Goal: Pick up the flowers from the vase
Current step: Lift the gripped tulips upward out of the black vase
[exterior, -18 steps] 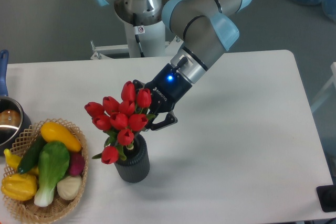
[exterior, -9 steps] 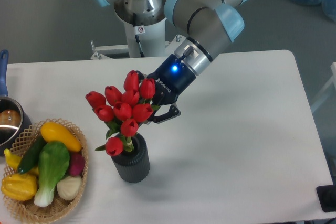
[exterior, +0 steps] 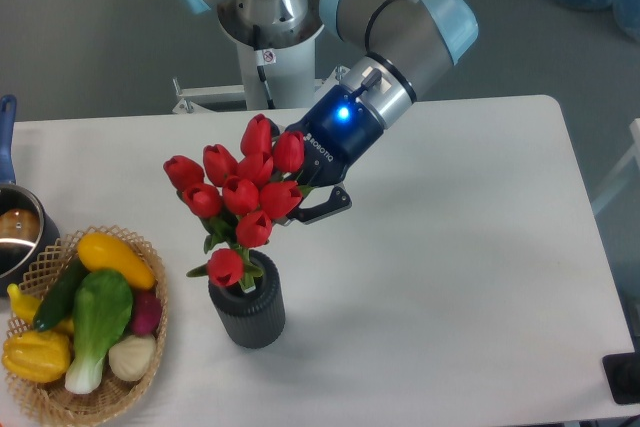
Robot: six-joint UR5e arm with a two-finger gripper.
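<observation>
Above the vase (exterior: 247, 314), my gripper (exterior: 300, 197) is clamped on the flowers (exterior: 240, 202), stems dipping into its mouth. Light, floppy, top-heavy bunch; hold stays below the heads.

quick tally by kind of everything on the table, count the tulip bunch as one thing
flower bunches: 1, the flowers
vases: 1, the vase
baskets: 1, the wicker basket
toy vegetables in the basket: 7 visible
pots: 1, the pot
total: 11

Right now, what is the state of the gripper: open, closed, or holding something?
Gripper: closed on the flowers, whose stems reach down to the vase.
</observation>
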